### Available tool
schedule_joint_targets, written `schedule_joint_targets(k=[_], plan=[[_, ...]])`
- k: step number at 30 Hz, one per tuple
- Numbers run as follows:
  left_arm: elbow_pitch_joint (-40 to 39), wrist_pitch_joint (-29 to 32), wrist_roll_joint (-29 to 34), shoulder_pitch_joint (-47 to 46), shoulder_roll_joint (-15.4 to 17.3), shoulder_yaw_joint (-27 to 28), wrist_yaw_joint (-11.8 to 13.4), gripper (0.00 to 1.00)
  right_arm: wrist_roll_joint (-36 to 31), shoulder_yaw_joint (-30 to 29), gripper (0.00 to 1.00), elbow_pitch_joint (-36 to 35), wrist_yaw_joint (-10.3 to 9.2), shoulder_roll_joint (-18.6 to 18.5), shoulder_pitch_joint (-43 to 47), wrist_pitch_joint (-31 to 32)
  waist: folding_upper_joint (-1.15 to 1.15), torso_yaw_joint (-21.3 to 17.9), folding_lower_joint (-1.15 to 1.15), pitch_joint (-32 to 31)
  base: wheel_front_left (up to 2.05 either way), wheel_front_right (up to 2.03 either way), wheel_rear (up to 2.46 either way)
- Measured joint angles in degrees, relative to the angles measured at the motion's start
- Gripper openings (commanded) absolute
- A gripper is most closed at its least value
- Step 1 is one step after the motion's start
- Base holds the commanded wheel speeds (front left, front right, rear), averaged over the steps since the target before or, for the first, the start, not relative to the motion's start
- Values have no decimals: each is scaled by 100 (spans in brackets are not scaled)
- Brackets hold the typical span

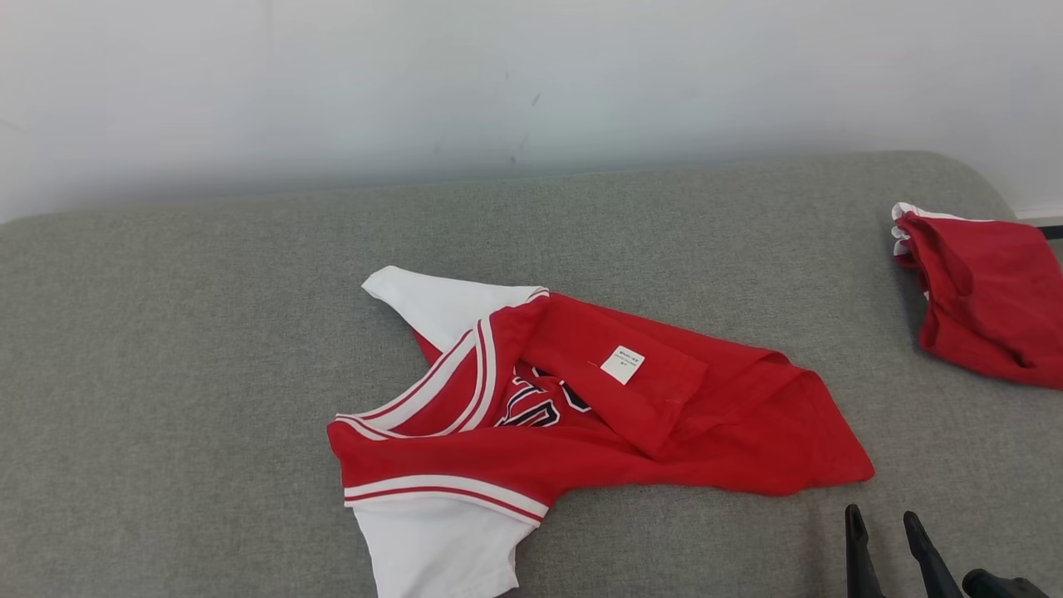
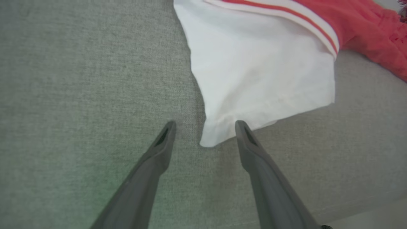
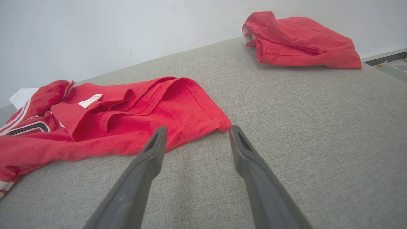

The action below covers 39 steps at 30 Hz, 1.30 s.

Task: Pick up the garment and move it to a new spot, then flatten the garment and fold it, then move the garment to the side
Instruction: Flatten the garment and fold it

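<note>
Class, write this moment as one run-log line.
held: nothing | jersey: crumpled on grey surface | left gripper: open, by white sleeve | right gripper: open, near red hem | other red garment: far right

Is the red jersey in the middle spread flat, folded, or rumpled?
Rumpled. The jersey lies twisted, part of its body flipped over so the inside label shows and the chest lettering is half covered.
</note>
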Motion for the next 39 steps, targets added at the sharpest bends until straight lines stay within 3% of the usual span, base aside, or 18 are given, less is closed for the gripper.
schedule_joint_targets(k=[1, 2, 9, 18, 28, 34, 36, 39], plan=[[-1, -8, -8, -24, 9, -7, -35, 41, 1, -1, 100, 2, 0, -1, 0, 0, 0, 9, 0, 3, 0, 0, 0], [1, -7, -16, -53, 21, -31, -85, 0, 1, -4, 100, 4, 0, -1, 0, 0, 0, 19, 0, 6, 0, 0, 0], [58, 152, -140, -84, 93, -90, -279, 0, 55, -22, 100, 81, 0, -13, -65, -1, 0, 148, 0, -3, 0, 0, 0], [-185, -18, -294, -69, 363, 243, -180, 0, 245, -58, 100, 782, 0, -203, -266, 0, 0, 408, 0, -41, 0, 0, 0], [-292, -114, -360, -90, 390, 375, -122, 0, 248, -182, 100, 1406, 0, -305, -609, 0, 0, 474, 0, 18, 0, 0, 0], [-314, -144, -363, -171, 420, 375, -121, 0, 327, 26, 100, 1862, 0, -323, -1060, 0, 0, 460, 0, 108, 0, 0, 0], [-327, -160, -361, -193, 426, 371, -121, 0, 364, 105, 91, 2039, 0, -358, -1199, 0, 0, 458, 0, 140, 0, 0, 0], [-326, -160, -360, -232, 443, 360, -114, 0, 411, 158, 47, 2307, 0, -411, -1358, -1, 0, 474, 0, 170, 0, 0, 0]])
